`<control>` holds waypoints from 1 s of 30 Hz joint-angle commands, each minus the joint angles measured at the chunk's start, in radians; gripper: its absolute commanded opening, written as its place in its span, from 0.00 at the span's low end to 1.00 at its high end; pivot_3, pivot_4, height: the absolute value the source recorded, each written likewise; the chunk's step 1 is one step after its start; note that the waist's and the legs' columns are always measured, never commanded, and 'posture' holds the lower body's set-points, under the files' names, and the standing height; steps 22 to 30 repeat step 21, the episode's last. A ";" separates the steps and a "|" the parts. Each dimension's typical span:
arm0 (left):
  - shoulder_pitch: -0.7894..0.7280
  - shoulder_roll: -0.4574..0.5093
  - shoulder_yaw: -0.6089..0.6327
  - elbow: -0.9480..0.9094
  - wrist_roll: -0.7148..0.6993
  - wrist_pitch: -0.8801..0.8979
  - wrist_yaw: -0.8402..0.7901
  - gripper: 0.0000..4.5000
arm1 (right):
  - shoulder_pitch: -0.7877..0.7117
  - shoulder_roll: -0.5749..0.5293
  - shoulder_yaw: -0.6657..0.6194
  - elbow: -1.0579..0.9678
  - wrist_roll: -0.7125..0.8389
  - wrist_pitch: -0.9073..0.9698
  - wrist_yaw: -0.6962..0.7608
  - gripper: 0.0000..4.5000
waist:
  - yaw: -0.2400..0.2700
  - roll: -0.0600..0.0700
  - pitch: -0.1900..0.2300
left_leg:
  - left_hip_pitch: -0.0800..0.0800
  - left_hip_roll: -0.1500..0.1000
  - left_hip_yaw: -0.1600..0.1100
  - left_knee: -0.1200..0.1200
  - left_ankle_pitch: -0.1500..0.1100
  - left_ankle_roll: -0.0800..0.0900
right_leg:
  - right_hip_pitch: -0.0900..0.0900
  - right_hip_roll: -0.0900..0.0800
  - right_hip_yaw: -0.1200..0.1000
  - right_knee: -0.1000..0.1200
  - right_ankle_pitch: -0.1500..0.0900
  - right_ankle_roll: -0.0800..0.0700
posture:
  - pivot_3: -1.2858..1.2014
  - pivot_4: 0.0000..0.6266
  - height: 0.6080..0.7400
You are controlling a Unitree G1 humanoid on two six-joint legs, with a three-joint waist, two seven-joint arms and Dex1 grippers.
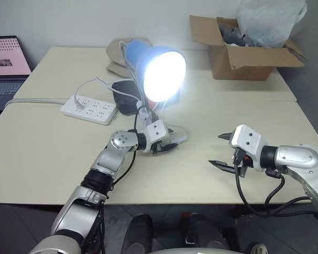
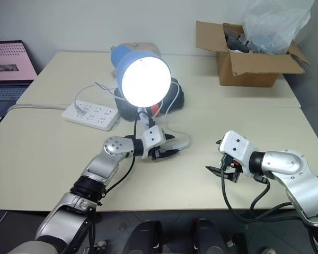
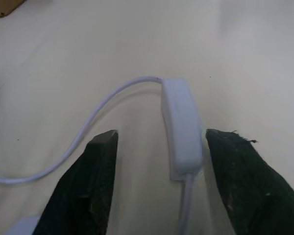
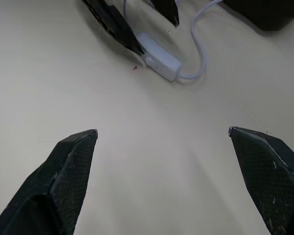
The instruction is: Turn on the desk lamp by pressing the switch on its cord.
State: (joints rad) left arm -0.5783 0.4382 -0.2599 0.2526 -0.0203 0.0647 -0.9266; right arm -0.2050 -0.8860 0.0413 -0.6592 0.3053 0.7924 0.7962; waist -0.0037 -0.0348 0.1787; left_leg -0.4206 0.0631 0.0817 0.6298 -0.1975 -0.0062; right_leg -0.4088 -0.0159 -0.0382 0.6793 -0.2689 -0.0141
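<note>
With the blue dome-shaded desk lamp (image 1: 158,71) already glowing, we ease our parted left gripper (image 3: 157,142) straight back off the small white oblong switch (image 3: 182,128), our right gripper (image 1: 223,150) wide and empty beside it.

No readable text, labels, brands or numbers anywhere.

The laptop screen (image 1: 8,55) past the counter's far left corner shows a pink page with a dark band, but its marks are too small to make out. The power strip (image 1: 89,109) near the counter's left edge and the cardboard box (image 1: 244,53) at the far right corner carry no lettering that can be read. The switch (image 3: 181,128) shows a plain white face with no sign on it.
</note>
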 commanded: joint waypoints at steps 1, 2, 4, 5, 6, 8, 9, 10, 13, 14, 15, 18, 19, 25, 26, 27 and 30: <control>0.056 0.063 0.098 -0.190 -0.075 0.051 -0.009 0.87 | 0.001 -0.010 -0.029 -0.006 -0.003 -0.027 -0.005 1.00 | -0.004 0.000 0.000 | 0.000 0.000 0.000 0.000 0.000 0.000 | 0.000 0.000 0.000 0.000 0.000 0.000 | 0.52 0.24 1.00; 0.087 0.084 0.122 -0.247 -0.102 0.074 -0.015 0.90 | 0.003 -0.010 -0.031 -0.002 -0.005 -0.034 -0.004 1.00 | -0.003 0.000 0.000 | 0.001 0.001 0.000 0.000 0.000 0.000 | 0.000 0.000 0.000 0.000 0.000 0.000 | 0.52 0.24 1.00; 0.153 0.116 0.176 -0.353 -0.155 0.138 -0.009 0.90 | 0.014 -0.006 -0.045 0.006 -0.001 -0.060 0.003 1.00 | 0.000 0.000 0.000 | 0.001 0.000 0.000 0.000 0.000 0.000 | 0.000 0.000 0.000 0.000 0.000 0.000 | 0.52 0.24 1.00; 0.197 0.134 0.216 -0.416 -0.184 0.179 0.004 0.90 | 0.024 0.002 -0.063 0.009 0.007 -0.085 0.010 1.00 | -0.001 0.000 0.000 | 0.001 0.000 0.000 0.000 0.000 0.000 | 0.001 0.000 0.000 0.000 0.000 0.000 | 0.52 0.24 1.00; 0.239 0.147 0.252 -0.470 -0.204 0.210 0.021 0.90 | 0.037 0.012 -0.088 0.011 0.021 -0.115 0.021 1.00 | -0.001 0.000 0.000 | 0.001 0.000 0.000 0.000 0.000 0.000 | 0.001 0.000 0.001 0.000 0.000 0.000 | 0.52 0.24 1.00; 0.322 0.174 0.309 -0.551 -0.237 0.254 0.037 0.90 | 0.065 0.035 -0.146 0.015 0.067 -0.161 0.049 1.00 | -0.001 0.000 0.000 | 0.001 0.000 0.001 0.000 0.000 0.000 | 0.001 -0.001 0.001 -0.001 0.000 0.000 | 0.52 0.24 1.00; 0.378 0.204 0.334 -0.586 -0.252 0.276 0.022 0.90 | 0.086 0.034 -0.173 0.018 0.076 -0.190 0.065 1.00 | -0.001 0.000 0.000 | 0.001 0.000 0.000 0.000 0.000 0.000 | 0.001 -0.001 0.000 -0.001 0.000 0.000 | 0.52 0.24 1.00; 0.427 0.229 0.359 -0.619 -0.275 0.305 0.009 0.90 | 0.107 0.029 -0.197 0.023 0.084 -0.216 0.087 1.00 | 0.000 0.000 0.000 | 0.001 0.000 0.000 0.000 0.000 0.000 | 0.001 -0.001 0.000 -0.001 0.000 0.000 | 0.52 0.24 1.00; 0.522 0.276 0.415 -0.688 -0.334 0.356 -0.004 0.90 | 0.159 0.005 -0.246 0.041 0.099 -0.260 0.136 1.00 | 0.001 0.000 0.000 | 0.003 0.000 0.000 -0.001 0.000 0.000 | 0.002 -0.001 0.000 -0.001 -0.001 -0.001 | 0.52 0.24 1.00; 0.543 0.284 0.436 -0.697 -0.350 0.364 -0.003 0.90 | 0.171 -0.001 -0.258 0.047 0.104 -0.271 0.148 1.00 | 0.002 0.000 0.000 | 0.004 0.000 0.000 -0.001 0.000 0.000 | 0.003 -0.001 0.000 -0.001 -0.001 -0.001 | 0.52 0.24 1.00; 0.560 0.295 0.451 -0.704 -0.361 0.370 -0.009 0.90 | 0.179 -0.005 -0.267 0.054 0.107 -0.280 0.160 1.00 | 0.004 0.000 0.000 | 0.004 0.000 0.000 0.000 0.000 0.000 | 0.003 -0.001 0.000 -0.001 0.000 0.000 | 0.52 0.24 1.00; 0.597 0.316 0.478 -0.708 -0.368 0.355 -0.013 0.90 | 0.187 -0.019 -0.268 0.075 0.110 -0.307 0.188 1.00 | 0.005 0.000 0.000 | 0.004 0.000 -0.001 0.000 0.000 0.000 | 0.003 -0.002 -0.001 -0.001 -0.003 -0.006 | 0.52 0.24 1.00; 0.605 0.321 0.481 -0.708 -0.369 0.350 -0.015 0.90 | 0.185 -0.022 -0.262 0.083 0.107 -0.315 0.192 1.00 | 0.005 0.000 0.000 | 0.004 0.000 -0.001 0.000 0.000 0.000 | 0.003 -0.002 -0.001 -0.001 -0.003 -0.006 | 0.52 0.24 1.00; 0.615 0.326 0.490 -0.708 -0.389 0.345 -0.027 0.90 | 0.176 -0.027 -0.247 0.102 0.101 -0.332 0.200 1.00 | 0.005 0.000 0.000 | 0.004 0.000 -0.001 0.000 0.000 0.000 | 0.003 -0.003 -0.001 -0.001 -0.003 -0.006 | 0.52 0.24 1.00; 0.615 0.326 0.490 -0.708 -0.389 0.345 -0.027 0.90 | 0.176 -0.027 -0.247 0.102 0.101 -0.332 0.200 1.00 | 0.005 0.000 0.000 | 0.004 0.000 -0.001 0.000 0.000 0.000 | 0.003 -0.003 -0.001 -0.001 -0.003 -0.006 | 0.52 0.24 1.00; 0.615 0.326 0.490 -0.708 -0.389 0.345 -0.027 0.90 | 0.176 -0.027 -0.247 0.102 0.101 -0.332 0.200 1.00 | 0.005 0.000 0.000 | 0.004 0.000 -0.001 0.000 0.000 0.000 | 0.003 -0.003 -0.001 -0.001 -0.003 -0.006 | 0.52 0.24 1.00; 0.615 0.326 0.490 -0.708 -0.389 0.345 -0.027 0.90 | 0.176 -0.027 -0.247 0.102 0.101 -0.332 0.200 1.00 | 0.005 0.000 0.000 | 0.004 0.000 -0.001 0.000 0.000 0.000 | 0.003 -0.003 -0.001 -0.001 -0.003 -0.006 | 0.52 0.24 1.00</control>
